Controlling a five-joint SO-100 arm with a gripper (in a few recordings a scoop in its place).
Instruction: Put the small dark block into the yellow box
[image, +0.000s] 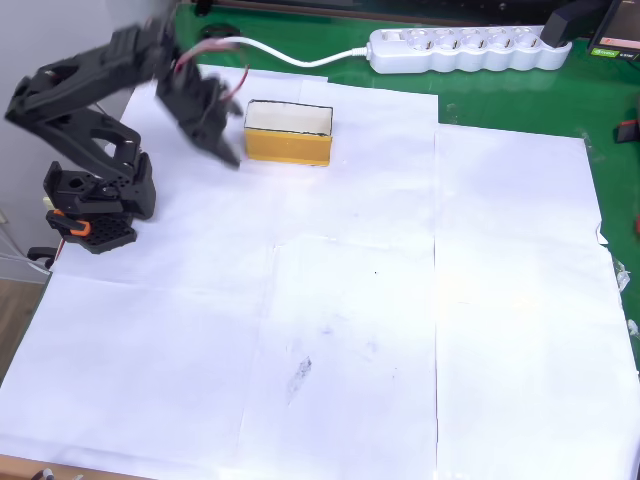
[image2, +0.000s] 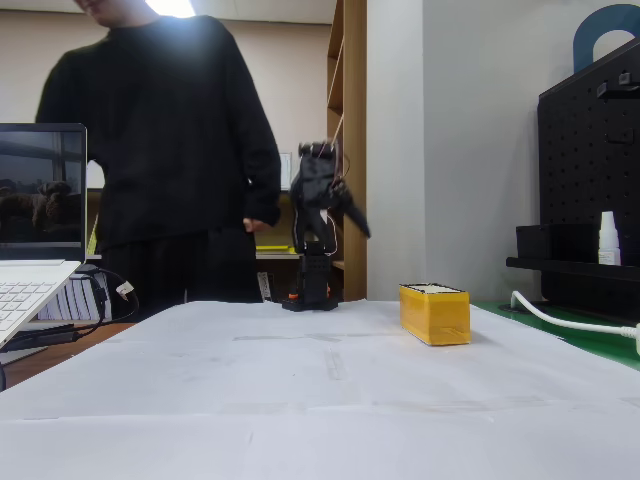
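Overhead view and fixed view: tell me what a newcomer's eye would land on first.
The yellow box stands out, bright against the white paper near the table's far edge in the overhead view. Just left of it hangs the black arm, its gripper blurred in motion, so whether it is open or shut cannot be told. In the fixed view, a person in black stands behind the table.

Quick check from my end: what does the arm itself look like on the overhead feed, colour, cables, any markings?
The arm is matte black plastic throughout, built of angular, chunky printed segments on a blocky base. A small orange part shows low on the base, with a white bit beside it. Red and white wires loop out near the wrist. The gripper is black too, tapering to a pointed tip; it is motion-blurred, so no markings can be read.
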